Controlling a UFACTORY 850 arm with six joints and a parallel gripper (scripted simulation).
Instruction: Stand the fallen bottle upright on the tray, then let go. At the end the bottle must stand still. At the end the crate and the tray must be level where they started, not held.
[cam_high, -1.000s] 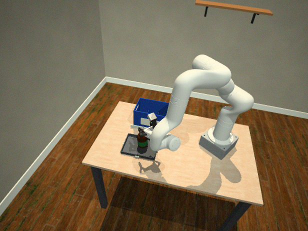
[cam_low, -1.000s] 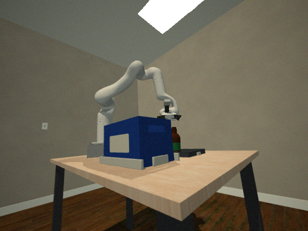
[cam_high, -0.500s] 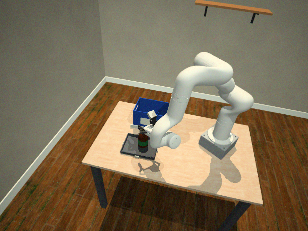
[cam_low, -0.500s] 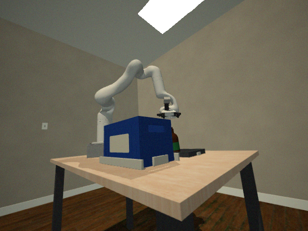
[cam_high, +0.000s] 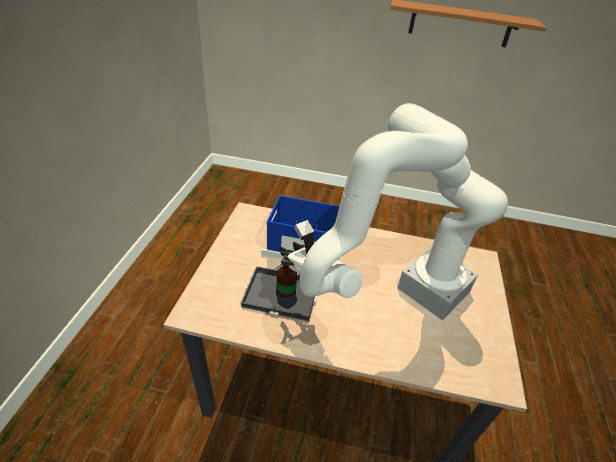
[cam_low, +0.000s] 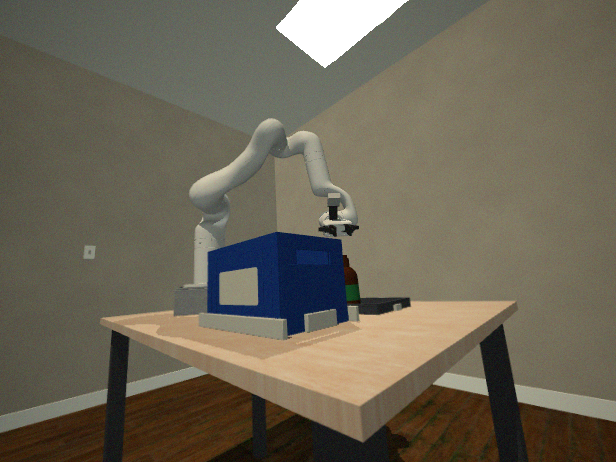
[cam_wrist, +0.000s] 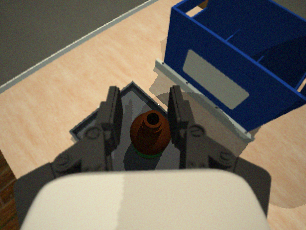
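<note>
Bottle (cam_high: 286, 282) is upright on the tray (cam_high: 253, 296), base down, neck up, green label band visible. It looks vertical from both the top and exterior views, no lean I can make out. The standing-up part looks done.

Pincer (cam_low: 338, 231) is directly above it, about half open, with nothing in it. In the wrist view the two fingers flank the neck with a gap on each side. From the exterior view the fingertips sit clearly above the bottle top, so no contact. Release looks done too.

Tray lies flat on the counter (cam_high: 400, 340), near its left edge. The blue crate (cam_low: 275, 280) is just behind the tray, sitting level between its pale stop blocks. Neither one is held or touched by the arm.

What's left, as I judge it:
- bottle has to settle and stay still
- arm should clear straight up without clipping the neck
- crate wall is close to the wrist, so watch that on the retreat
</note>
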